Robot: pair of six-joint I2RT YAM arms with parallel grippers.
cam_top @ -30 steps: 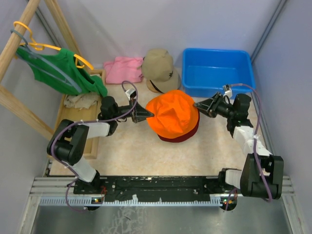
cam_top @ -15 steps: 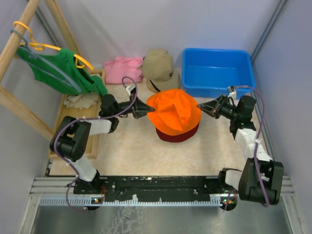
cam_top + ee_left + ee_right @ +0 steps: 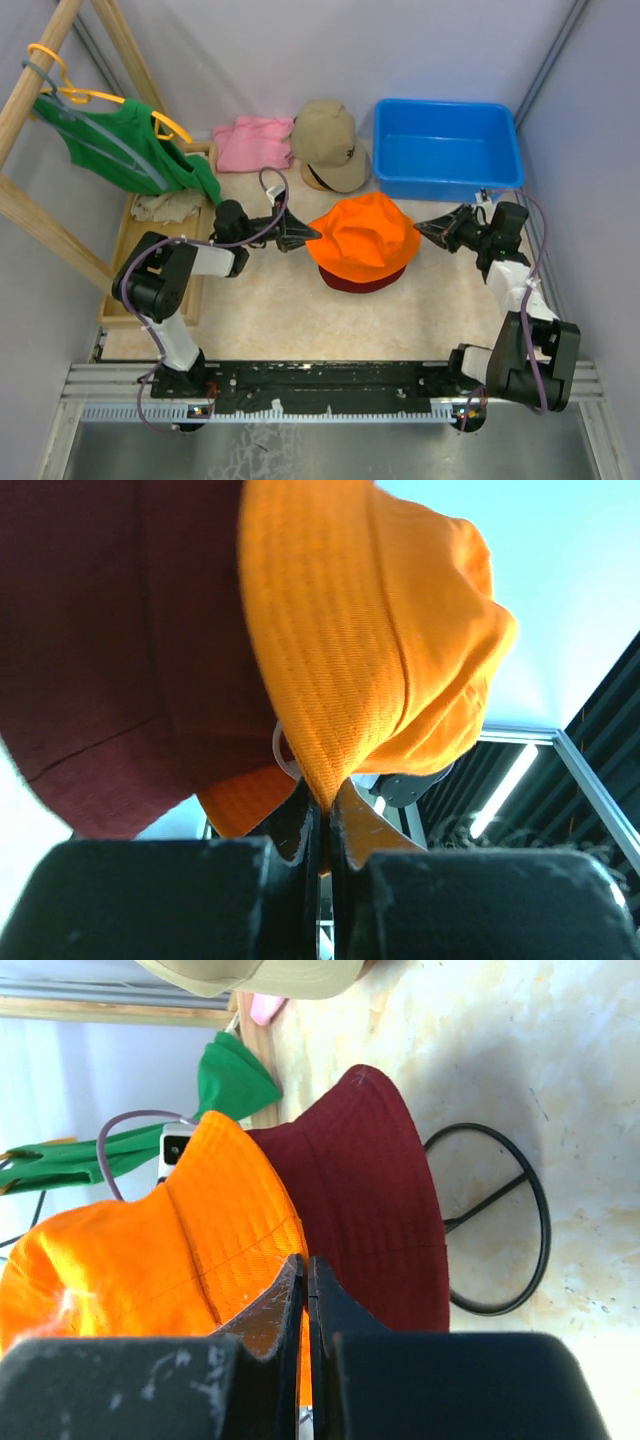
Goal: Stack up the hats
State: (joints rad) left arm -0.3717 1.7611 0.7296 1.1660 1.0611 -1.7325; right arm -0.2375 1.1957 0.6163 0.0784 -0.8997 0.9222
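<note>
A bright orange bucket hat [image 3: 362, 238] lies over a dark red hat [image 3: 362, 281] in the middle of the table; only the red brim shows below it. My left gripper [image 3: 308, 237] is shut on the orange hat's left brim [image 3: 330, 770], and the fabric is pinched between the fingertips [image 3: 325, 805]. My right gripper [image 3: 420, 228] is shut on the orange hat's right brim, with the fabric pinched between its fingertips. Its tips [image 3: 308, 1260] point at the seam between the orange hat and the red hat [image 3: 370, 1210]. A tan cap [image 3: 328, 145] rests at the back.
A blue bin [image 3: 447, 148] stands at the back right. A pink folded cloth [image 3: 255, 142] lies left of the tan cap. A green garment [image 3: 130, 150] on a yellow hanger hangs from a wooden rack at left. A black wire ring [image 3: 490, 1220] lies beside the red hat.
The orange hat has sunk lower over the red hat. My right gripper has shut and moved slightly to the right, holding the orange hat's brim. My left gripper has shifted slightly right, still holding the brim.
</note>
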